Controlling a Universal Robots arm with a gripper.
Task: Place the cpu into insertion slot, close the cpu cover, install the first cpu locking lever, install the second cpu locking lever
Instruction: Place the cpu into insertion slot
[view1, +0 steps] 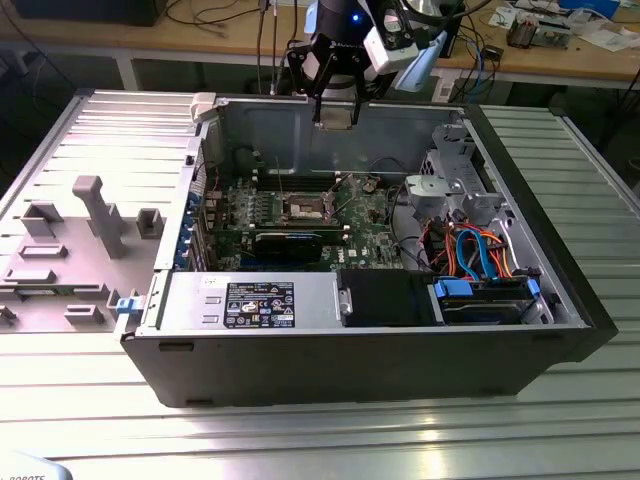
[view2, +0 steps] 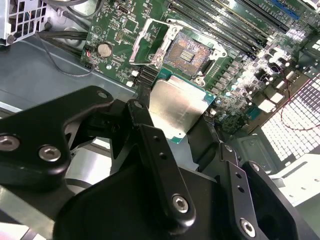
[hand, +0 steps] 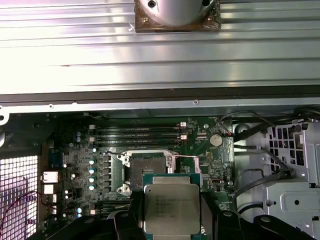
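The gripper (view1: 336, 112) hangs above the open computer case (view1: 350, 365), which lies on its side on the ribbed metal surface (view1: 420, 440). The fingers (view2: 146, 127) are pinching the cpu (view2: 179, 107) by two opposite edges, one finger on each side, and its pale metal face is seen in both wrist views. In the first wrist view the cpu (hand: 171, 210) is held flat between the black fingers (hand: 134, 220), apart from the board and not touching it. The insertion slot (hand: 147, 167) sits in the middle of the green motherboard (hand: 200, 150), just beside the row of slim memory slots (hand: 137, 132). Its dark centre is bare, with nothing inside it. In the second wrist view the cpu cover (view2: 160, 50) appears to stand tilted up at one side of the slot (view2: 189, 51), so the socket is uncovered. In the exterior view the slot (view1: 303, 208) lies well below the gripper.
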